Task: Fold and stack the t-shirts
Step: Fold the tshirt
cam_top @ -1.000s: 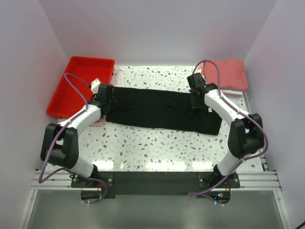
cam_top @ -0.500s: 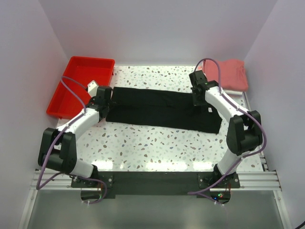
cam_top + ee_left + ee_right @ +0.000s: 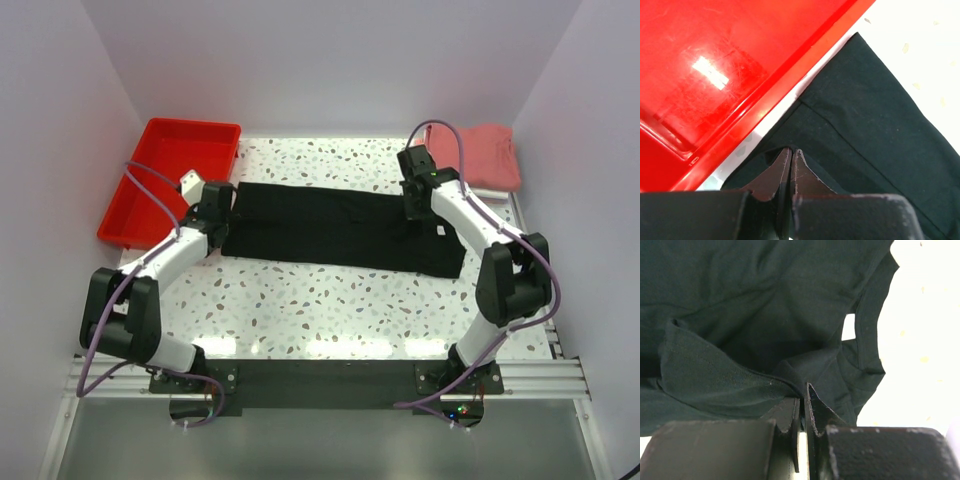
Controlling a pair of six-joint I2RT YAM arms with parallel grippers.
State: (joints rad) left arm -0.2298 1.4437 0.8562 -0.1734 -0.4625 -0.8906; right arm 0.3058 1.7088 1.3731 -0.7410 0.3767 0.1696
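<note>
Terrazzo, white with dark flecks: table (image 3: pixel 330 300) under everything. Stretched across its middle from left to right, black t-shirt (image 3: pixel 330 225), folded into a long narrow band, lying flat, right end a little nearer the arm bases than the left end. Off at the far left, red tray (image 3: pixel 165 170), glossy plastic, its rim just beside the shirt's left end, a thin strip of table between the two in the left wrist view. At the far right corner, salmon-red t-shirt (image 3: pixel 480 152), folded, resting on a white t-shirt (image 3: pixel 492 192) seen only as a pale edge underneath. Left gripper (image 3: pixel 791 152) down at the band's left end, fingers pressed together, pinching the black cloth at its edge. Right gripper (image 3: pixel 802 390) over the band close to the right end, fingers likewise together, clamped on a raised fold of the same cloth, sleeve lying slack beside it. Near that right end, tiny white label (image 3: pixel 441 231).
</note>
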